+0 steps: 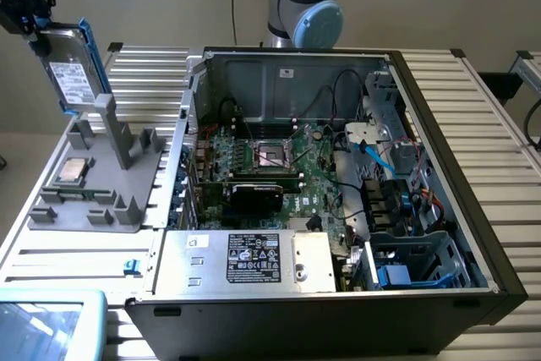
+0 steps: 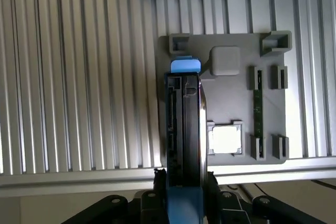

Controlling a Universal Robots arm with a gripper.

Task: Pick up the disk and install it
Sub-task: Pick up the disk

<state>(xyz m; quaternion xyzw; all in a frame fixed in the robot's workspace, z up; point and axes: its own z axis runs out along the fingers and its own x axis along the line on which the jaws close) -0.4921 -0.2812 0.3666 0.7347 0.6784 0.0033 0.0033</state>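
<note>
The disk (image 1: 72, 69) is a grey metal drive with a white label and blue rails. It hangs upright and slightly tilted above the grey fixture (image 1: 93, 183) at the exterior view's left, clear of the fixture's tall post. My gripper (image 1: 35, 27) is shut on its upper end. In the wrist view the disk (image 2: 184, 129) is seen edge-on between my fingers (image 2: 160, 178), its blue tab pointing at the fixture (image 2: 231, 87) below.
A small silver CPU chip (image 1: 72, 172) and a memory stick (image 2: 257, 103) sit in the fixture. The open computer case (image 1: 473, 234) takes up the middle and right of the slatted table, with a silver power supply (image 1: 245, 259) and a drive cage (image 1: 414, 264) at its near side.
</note>
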